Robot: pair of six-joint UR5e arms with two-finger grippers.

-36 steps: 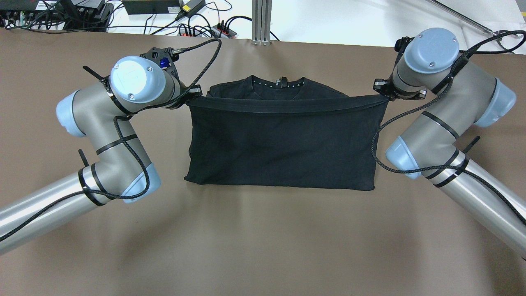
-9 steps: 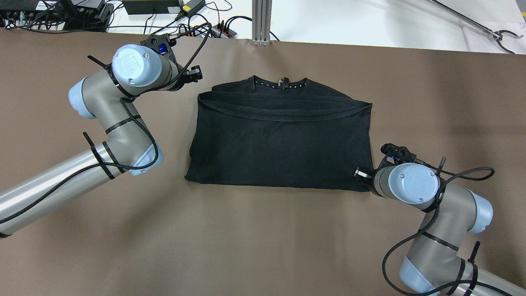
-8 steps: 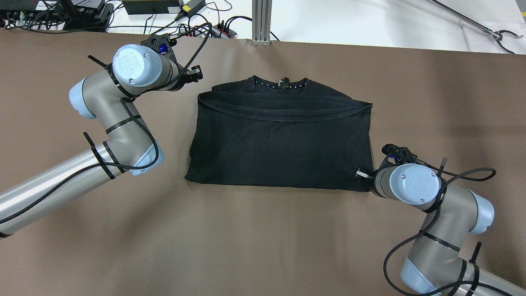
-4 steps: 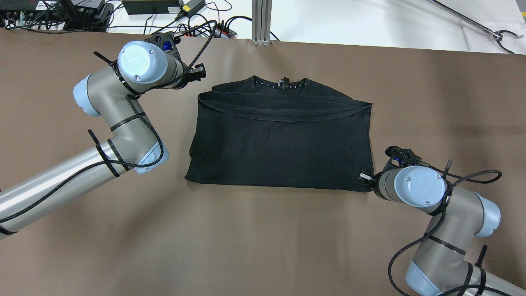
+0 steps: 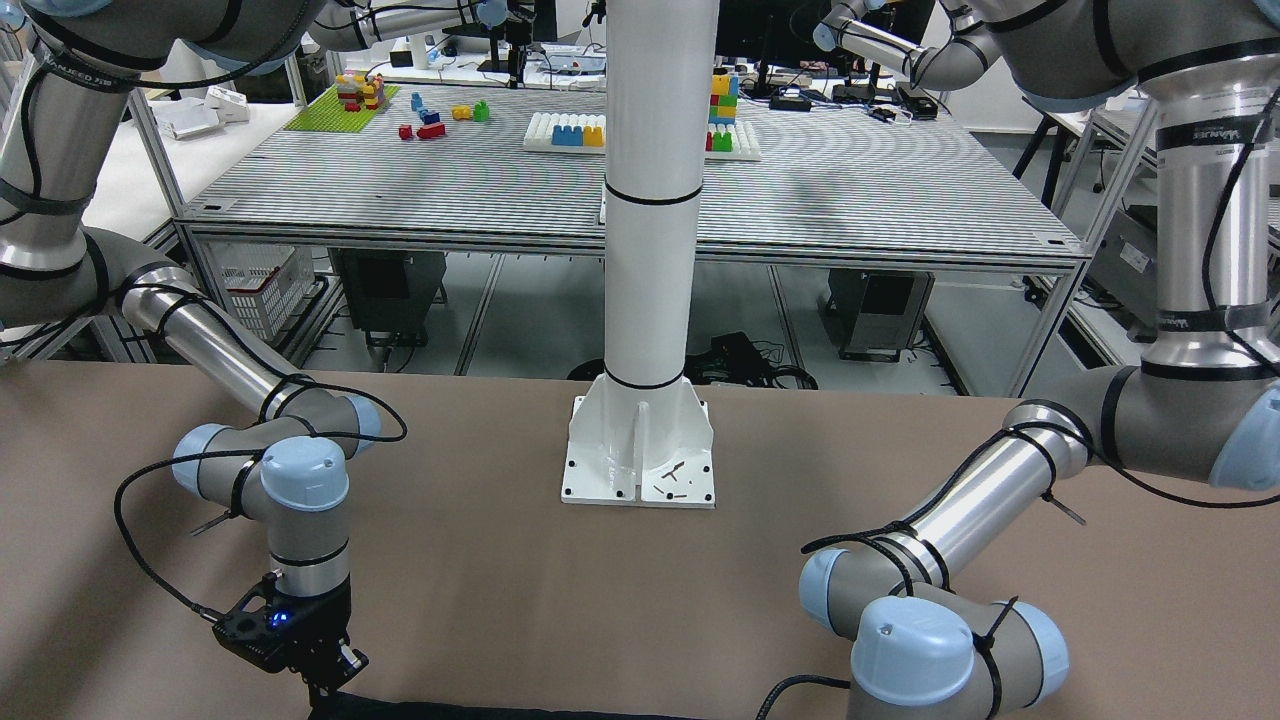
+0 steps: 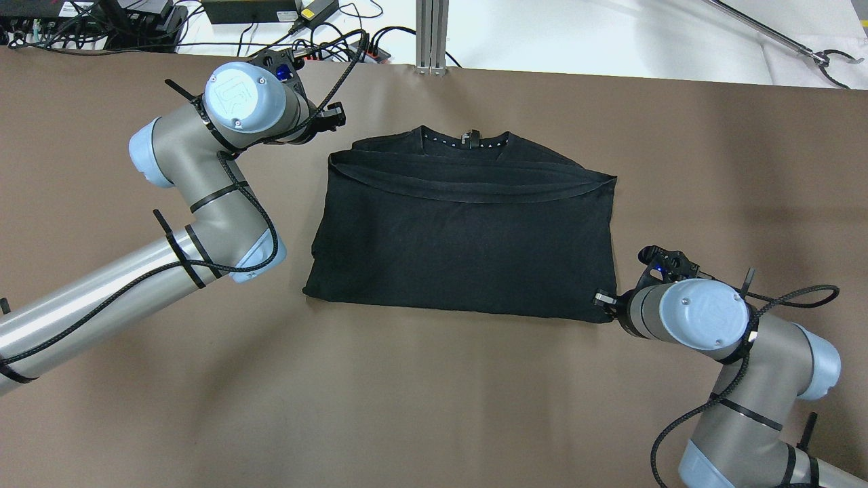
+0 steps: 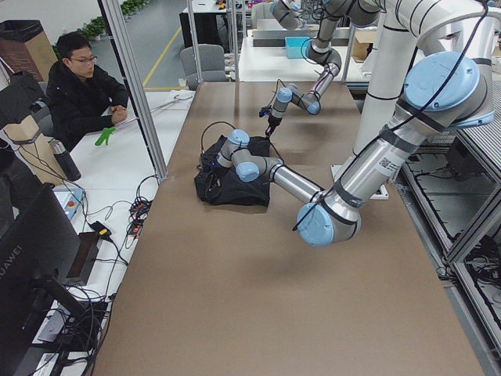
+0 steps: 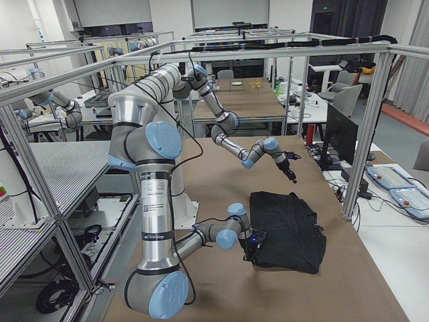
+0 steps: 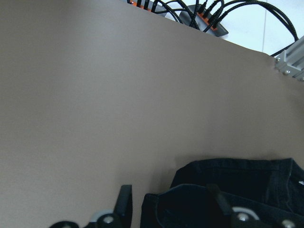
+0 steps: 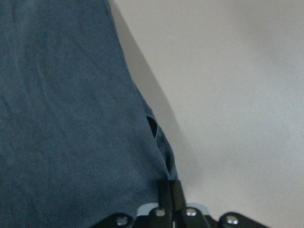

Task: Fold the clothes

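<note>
The clothes [image 6: 461, 230] are a black shirt folded in half on the brown table [image 6: 434, 393], collar at the far edge. They also show in both side views [image 7: 231, 184] [image 8: 288, 228] and as a black strip [image 5: 450, 712] at the bottom of the front view. My right gripper [image 6: 603, 299] [image 10: 171, 192] is shut on the shirt's near right corner, low at the table [image 5: 325, 690]. Above bare table just left of the far left corner, my left gripper [image 6: 333, 119] [image 9: 170, 205] hovers open, with that corner showing between its fingers [image 9: 124, 203].
A white post on a base plate [image 5: 640, 450] stands at the robot's side of the table. Cables and a power strip [image 6: 339, 47] lie past the far edge beside an aluminium upright [image 6: 432, 34]. A person [image 7: 78, 86] sits beyond that edge.
4.2 s ago both grippers held the hem taut at the far edge; they let go. The right one has gone to the near right corner. Lately the left gripper crept right.
</note>
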